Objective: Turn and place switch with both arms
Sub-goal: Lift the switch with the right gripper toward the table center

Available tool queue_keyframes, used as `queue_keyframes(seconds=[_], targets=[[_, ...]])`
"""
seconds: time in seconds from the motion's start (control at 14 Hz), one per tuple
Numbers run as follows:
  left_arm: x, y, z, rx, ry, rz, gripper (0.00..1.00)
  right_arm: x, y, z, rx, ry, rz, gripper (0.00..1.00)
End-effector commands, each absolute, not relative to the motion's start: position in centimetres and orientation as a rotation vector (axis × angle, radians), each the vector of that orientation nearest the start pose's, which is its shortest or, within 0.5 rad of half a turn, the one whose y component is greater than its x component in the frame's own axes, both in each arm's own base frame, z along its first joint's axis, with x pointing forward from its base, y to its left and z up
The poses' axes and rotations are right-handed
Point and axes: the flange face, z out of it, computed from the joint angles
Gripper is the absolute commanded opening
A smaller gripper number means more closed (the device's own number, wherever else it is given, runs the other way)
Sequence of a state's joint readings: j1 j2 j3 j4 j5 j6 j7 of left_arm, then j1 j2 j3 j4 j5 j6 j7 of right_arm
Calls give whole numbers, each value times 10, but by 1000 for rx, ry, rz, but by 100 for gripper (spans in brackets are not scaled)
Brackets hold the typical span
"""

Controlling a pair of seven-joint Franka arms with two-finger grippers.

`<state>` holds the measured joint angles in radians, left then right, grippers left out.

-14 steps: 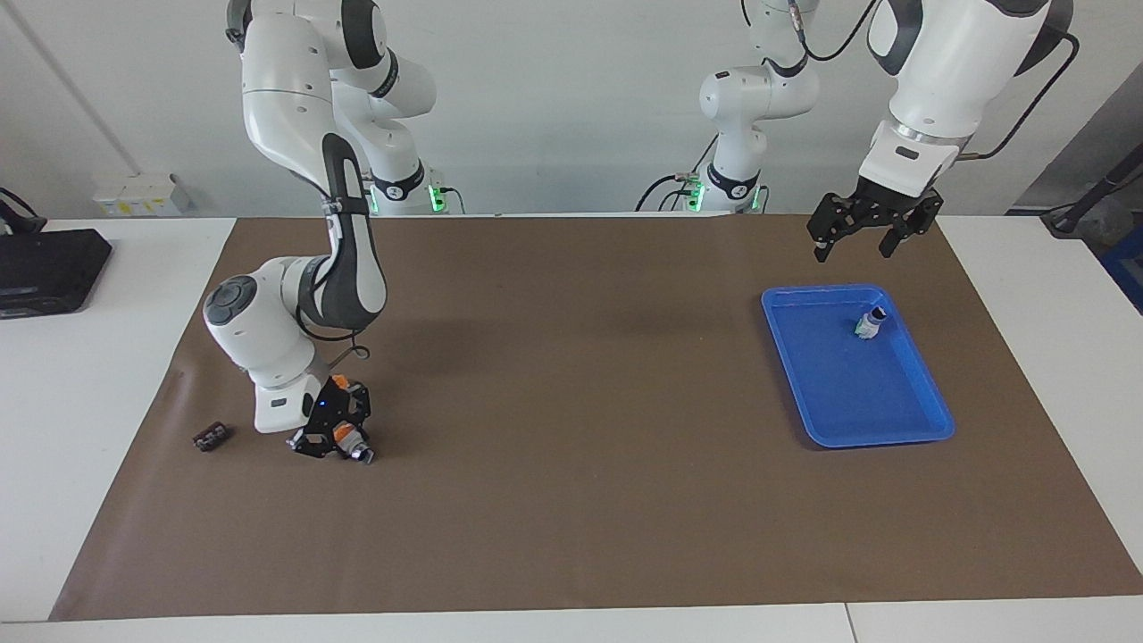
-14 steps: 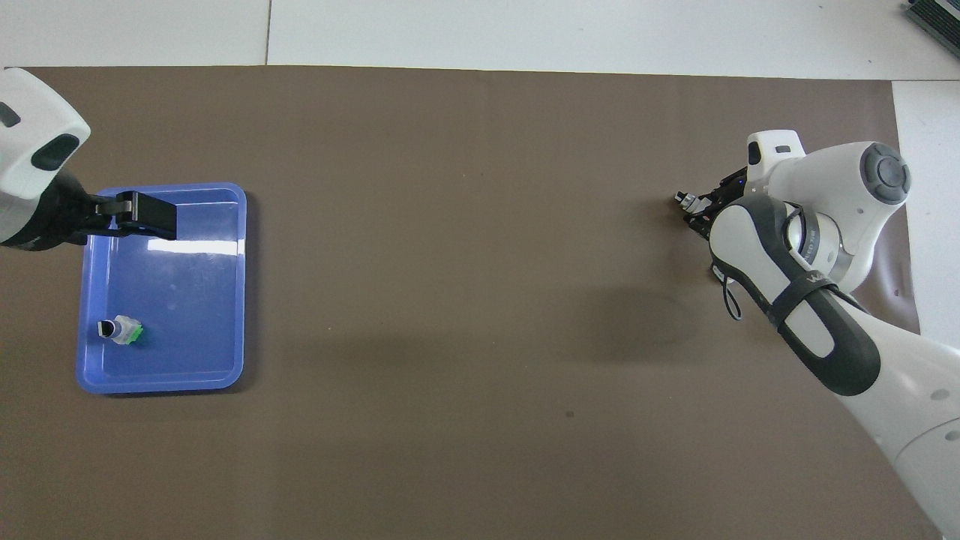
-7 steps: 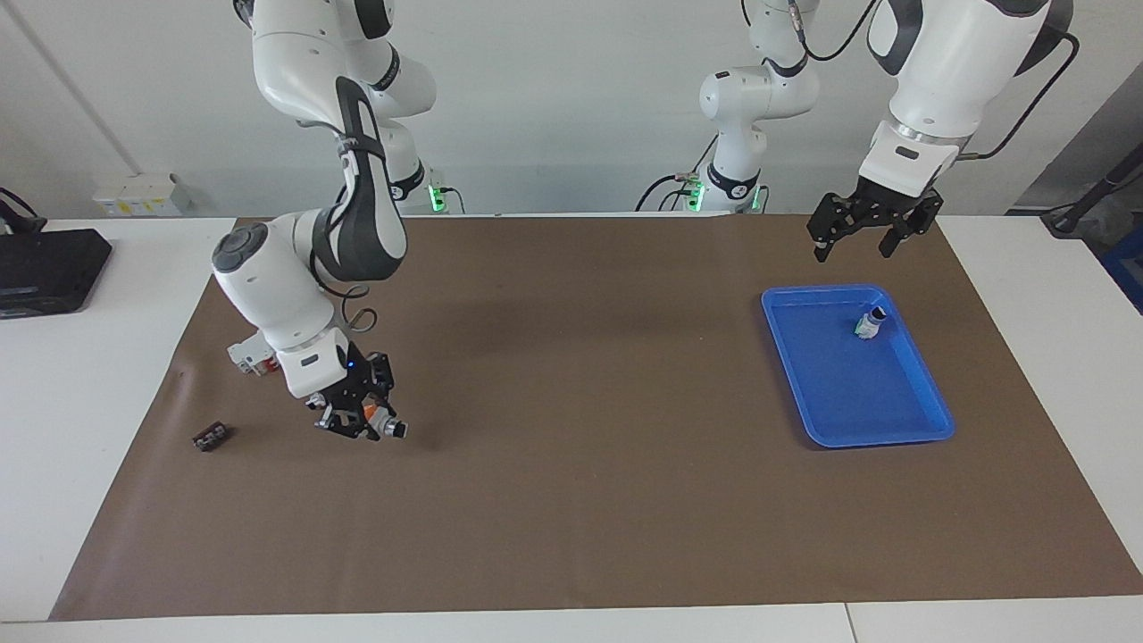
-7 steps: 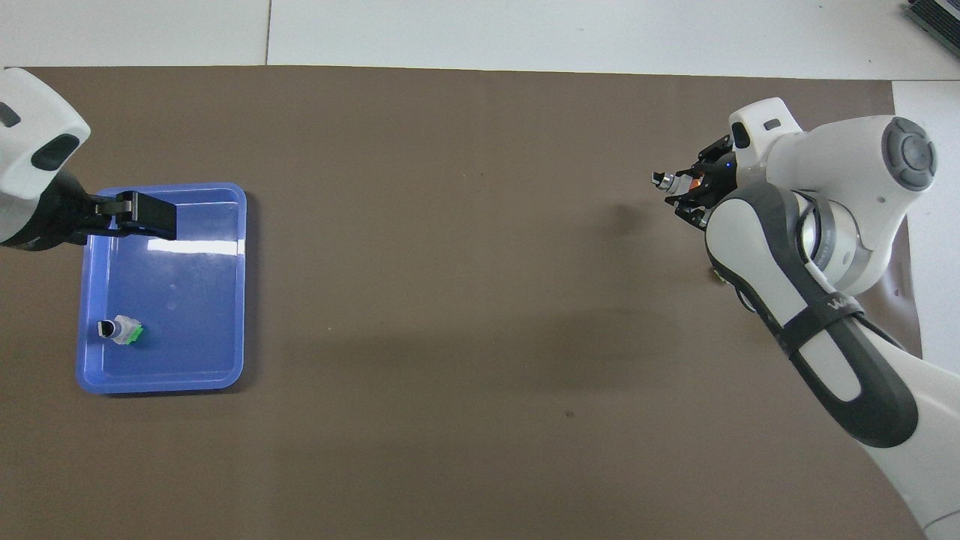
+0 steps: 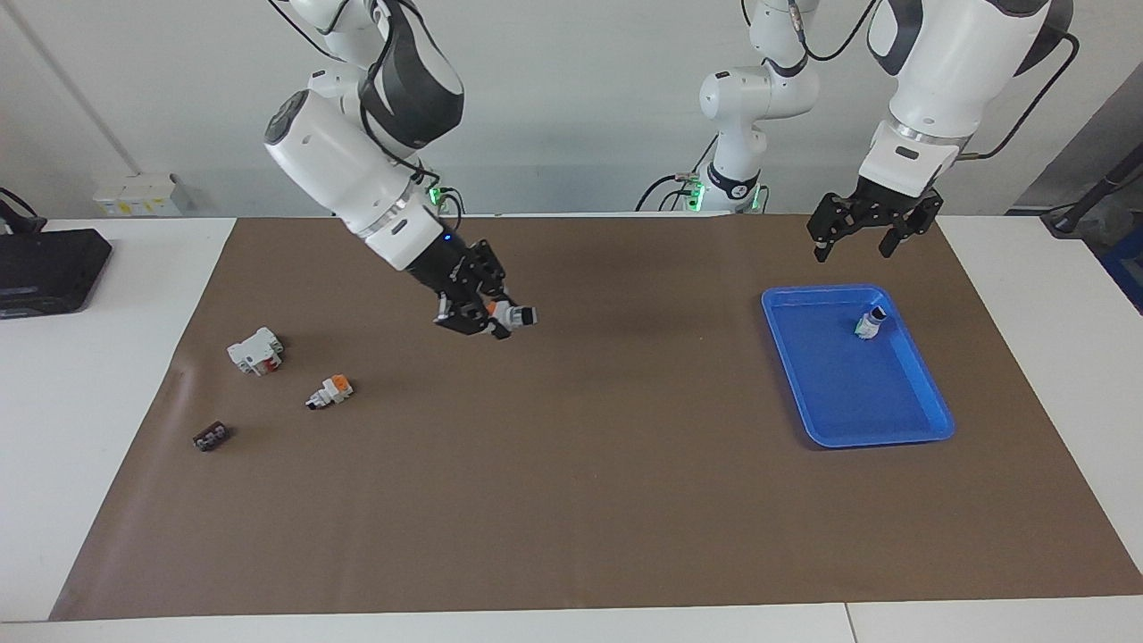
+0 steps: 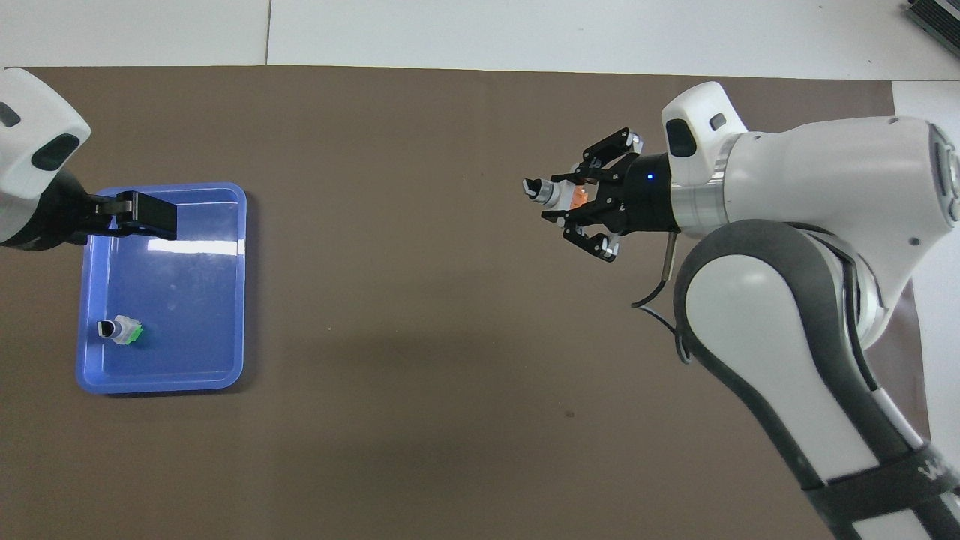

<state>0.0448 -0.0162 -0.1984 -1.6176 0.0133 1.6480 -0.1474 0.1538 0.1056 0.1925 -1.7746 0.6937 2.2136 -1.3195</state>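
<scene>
**Switch is up in the air, and the handover is the risky bit**

Your switch (image 5: 511,314) is pinched in the right gripper (image 5: 482,314), which is clamped on it above the bare brown mat (image 5: 571,500), black button end sticking out past the fingertips toward the blue tray (image 5: 929,429). The left gripper (image 5: 863,234) waits with jaws spread over the tray's half farthest from the robots. Only the switch's back end looks gripped, so I'd guess it could twist or drop if the other arm bumps it. Another switch (image 5: 868,323) already sits in the tray, below the left gripper, so don't land on it.

3 switches (image 5: 513,314), 1 tray (image 5: 924,420), 1 block (image 5: 254,350), 1 brown pc (image 5: 211,437)
</scene>
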Motion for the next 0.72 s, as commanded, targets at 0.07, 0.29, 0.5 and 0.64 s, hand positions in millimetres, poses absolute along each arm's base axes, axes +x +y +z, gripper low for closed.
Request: queue_keyframes(seconds=[0.07,0.29,0.5,0.64], targets=[[542,-87,621,-3121,4,-84,100,557,295,578,-2061,-1460,-945,0],[543,-83,617,-3122,0,-100,100,540,323,608,-2065,-1371,-1060,0],[549,-69,618,-3273,-112,-112,100,525,326,636,-2043,-1359,-1099,0],[551,-62,622,-3381,-187,-93,100,521,327,636,-2043,-1386,-1093,0]])
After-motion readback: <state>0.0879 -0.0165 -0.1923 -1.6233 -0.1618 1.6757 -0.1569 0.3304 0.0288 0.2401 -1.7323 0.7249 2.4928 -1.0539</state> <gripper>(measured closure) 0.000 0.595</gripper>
